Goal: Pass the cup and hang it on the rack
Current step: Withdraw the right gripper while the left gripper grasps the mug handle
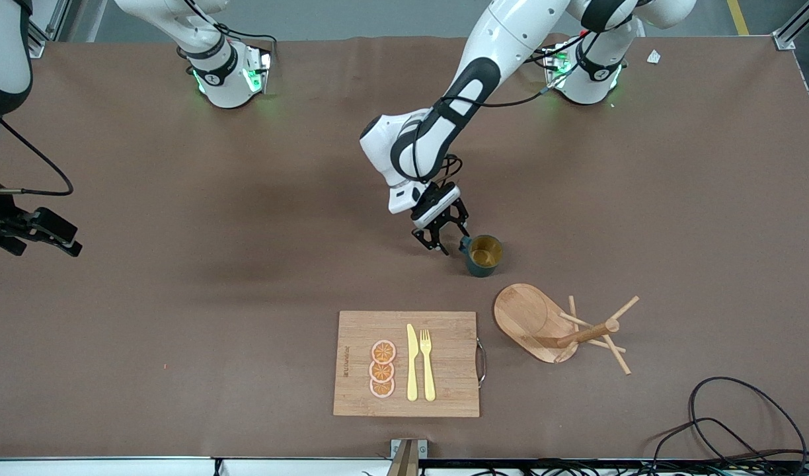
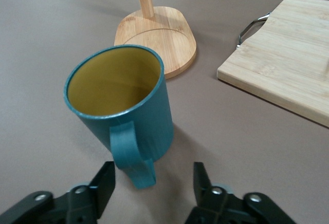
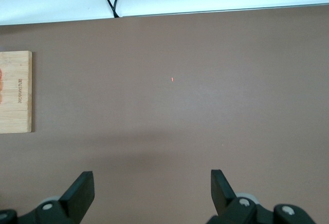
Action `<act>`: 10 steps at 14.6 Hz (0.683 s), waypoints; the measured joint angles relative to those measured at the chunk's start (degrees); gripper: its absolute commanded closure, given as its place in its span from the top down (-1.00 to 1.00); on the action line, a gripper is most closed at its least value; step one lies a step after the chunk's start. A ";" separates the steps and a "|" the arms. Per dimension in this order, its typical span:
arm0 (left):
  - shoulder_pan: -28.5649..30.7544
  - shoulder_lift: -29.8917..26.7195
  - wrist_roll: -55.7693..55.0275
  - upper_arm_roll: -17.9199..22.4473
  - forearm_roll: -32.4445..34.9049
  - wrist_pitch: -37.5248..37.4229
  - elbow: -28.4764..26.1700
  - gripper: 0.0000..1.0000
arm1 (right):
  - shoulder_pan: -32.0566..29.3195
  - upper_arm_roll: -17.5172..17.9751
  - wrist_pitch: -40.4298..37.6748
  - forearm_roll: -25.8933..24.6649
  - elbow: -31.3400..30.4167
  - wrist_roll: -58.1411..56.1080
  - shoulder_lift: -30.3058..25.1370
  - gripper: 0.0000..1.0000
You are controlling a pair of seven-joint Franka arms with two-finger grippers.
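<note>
Arm shells: glossy white, black joint bands.
Bases: white, green indicator lights.
Cabling: black, looped along forearms.
Left gripper (image 1: 449, 235): black, skeletal linkage.
Right gripper (image 3: 151, 190): black wedge fingers (image 3: 82, 190), silver screws.

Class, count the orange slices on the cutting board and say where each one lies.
3. The orange slices sit in a row on the cutting board, beside the knife: one farthest from the front camera, one in the middle, one nearest. None looks hidden.
</note>
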 measured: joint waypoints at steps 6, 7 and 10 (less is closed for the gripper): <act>0.12 1.02 0.00 0.58 1.25 0.00 -0.13 -0.32 | -0.94 -0.36 -1.03 -0.02 2.14 0.12 -0.03 1.00; 0.14 1.05 0.00 0.64 1.33 0.00 -0.13 -0.47 | -1.52 -0.47 -2.01 0.01 2.41 0.12 -0.03 1.00; 0.22 1.05 0.01 0.69 1.49 0.00 -0.12 -0.97 | -2.10 -0.41 -7.41 0.02 2.97 0.11 -0.03 1.00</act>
